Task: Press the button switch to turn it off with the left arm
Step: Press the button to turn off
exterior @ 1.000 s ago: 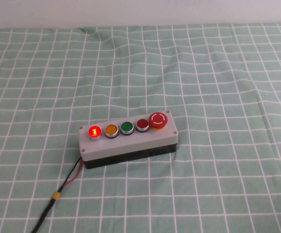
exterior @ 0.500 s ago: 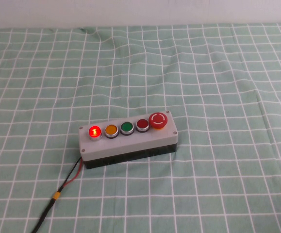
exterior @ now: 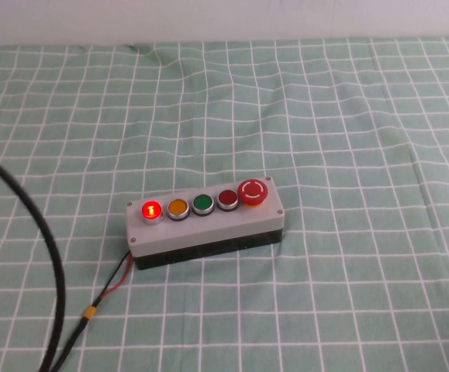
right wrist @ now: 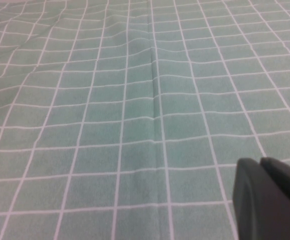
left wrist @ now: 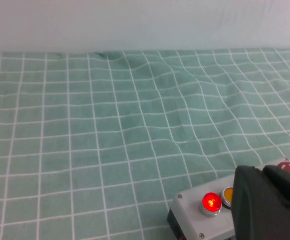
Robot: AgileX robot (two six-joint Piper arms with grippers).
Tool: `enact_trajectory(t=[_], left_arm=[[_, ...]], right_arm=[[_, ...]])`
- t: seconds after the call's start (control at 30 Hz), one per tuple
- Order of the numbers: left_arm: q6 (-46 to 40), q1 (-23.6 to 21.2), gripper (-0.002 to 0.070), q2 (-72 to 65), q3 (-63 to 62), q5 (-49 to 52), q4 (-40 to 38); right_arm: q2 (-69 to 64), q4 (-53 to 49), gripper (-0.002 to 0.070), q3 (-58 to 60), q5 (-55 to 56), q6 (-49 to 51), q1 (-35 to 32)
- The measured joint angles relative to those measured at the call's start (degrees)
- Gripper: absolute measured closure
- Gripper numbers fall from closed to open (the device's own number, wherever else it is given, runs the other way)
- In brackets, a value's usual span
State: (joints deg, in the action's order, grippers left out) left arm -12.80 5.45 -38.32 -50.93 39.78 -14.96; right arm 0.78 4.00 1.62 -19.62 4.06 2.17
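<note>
The button switch (exterior: 152, 209) glows bright red at the left end of the grey five-button box (exterior: 208, 230), beside the yellow button (exterior: 177, 208). In the left wrist view the lit button switch (left wrist: 211, 202) shows just beside my left gripper (left wrist: 262, 172). That gripper's black fingers are pressed together, are still short of the box and hide its middle buttons. In the high view only the left arm's thick black cable (exterior: 42, 232) shows at the left edge. My right gripper (right wrist: 260, 165) is shut over bare cloth, away from the box.
Green (exterior: 202, 204), dark red (exterior: 227, 200) and a large red mushroom button (exterior: 253, 191) fill the box's other places. A red-and-black wire (exterior: 108, 288) with a yellow band runs from the box to the front edge. A green checked cloth (exterior: 325, 116) covers the table.
A thick black cable has swung into the left side of the high view. The box and its glowing button have not moved.
</note>
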Motion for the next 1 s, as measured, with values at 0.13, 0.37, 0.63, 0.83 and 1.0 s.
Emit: enact_trajectory(t=[0.13, 0.37, 0.63, 0.83, 1.0], left_arm=[[-4.5, 0.0, 0.0677, -7.5, -4.8, 2.9, -4.4], [-13.0, 0.2, 0.0677, -20.9, -11.2, 9.4, -11.3], [-15.1, 6.1, 0.0677, -34.7, -14.3, 11.1, -11.7], [-15.1, 7.5, 0.0678, -43.4, -14.4, 10.0, -11.2], [-15.1, 7.5, 0.0677, -48.5, -14.4, 8.2, -11.6]], right_arm=[[0.0, 0.0, 0.0694, 0.0, 0.0, 0.0, 0.0], [0.0, 0.0, 0.0694, 0.0, 0.0, 0.0, 0.0], [0.0, 0.0, 0.0694, 0.0, 0.0, 0.0, 0.0], [0.0, 0.0, 0.0694, 0.0, 0.0, 0.0, 0.0], [0.0, 0.0, 0.0694, 0.0, 0.0, 0.0, 0.0]])
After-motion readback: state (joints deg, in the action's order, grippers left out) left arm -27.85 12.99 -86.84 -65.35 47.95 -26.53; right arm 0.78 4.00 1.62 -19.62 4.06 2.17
